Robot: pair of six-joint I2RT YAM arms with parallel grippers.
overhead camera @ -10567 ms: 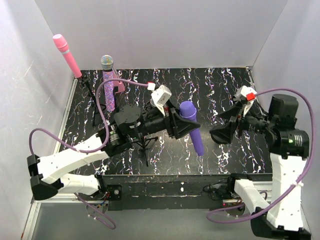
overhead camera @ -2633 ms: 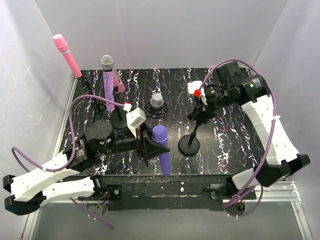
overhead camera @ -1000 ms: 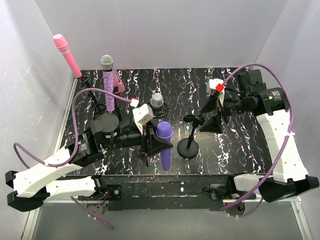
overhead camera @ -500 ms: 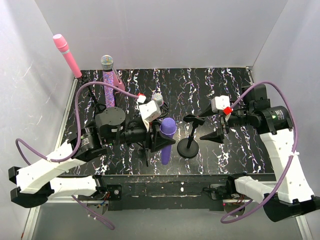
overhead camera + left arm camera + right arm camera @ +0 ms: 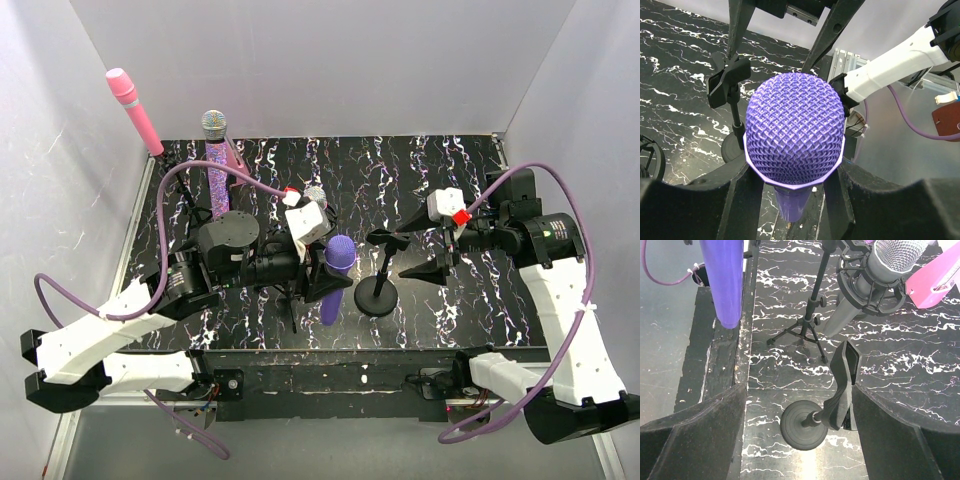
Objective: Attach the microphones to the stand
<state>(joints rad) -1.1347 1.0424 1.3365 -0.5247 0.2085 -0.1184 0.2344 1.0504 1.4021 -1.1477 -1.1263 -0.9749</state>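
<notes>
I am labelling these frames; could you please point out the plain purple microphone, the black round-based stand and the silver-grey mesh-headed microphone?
Plain purple microphone (image 5: 795, 125): left wrist view, mesh head.
Black round-based stand (image 5: 797, 430): right wrist view, base disc.
Silver-grey mesh-headed microphone (image 5: 897, 252): right wrist view, mesh head.

The table (image 5: 350, 170) is showing black with white and pinkish marble veining. At ten o'clock, the pink mic (image 5: 136, 113) is showing plain pink. At eleven, the glitter mic (image 5: 217, 185) is sparkling purple under a silver mesh head. Near centre, the purple mic (image 5: 338, 253) is showing plain purple with a lattice head, the grey mic (image 5: 315, 195) is gleaming silver-grey, and the stand (image 5: 377, 297) is showing black.
</notes>
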